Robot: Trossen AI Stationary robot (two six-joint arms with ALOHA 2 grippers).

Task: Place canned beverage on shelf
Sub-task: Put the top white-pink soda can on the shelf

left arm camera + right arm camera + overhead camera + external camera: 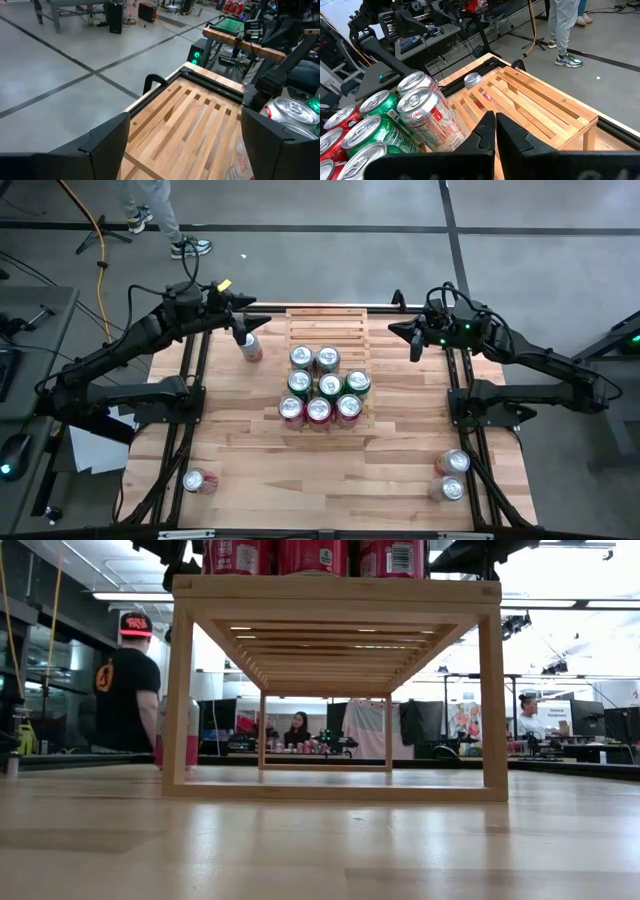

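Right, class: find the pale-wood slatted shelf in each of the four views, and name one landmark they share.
High view: pale-wood slatted shelf at table centre, between the arms.
Low view: shelf fills the middle, seen from below.
Left wrist view: shelf at centre.
Right wrist view: shelf centre to right.
Shared landmark: cans standing on it.

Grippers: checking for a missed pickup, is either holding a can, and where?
Nothing is held. The left gripper is open above a can; the right gripper is shut, empty.
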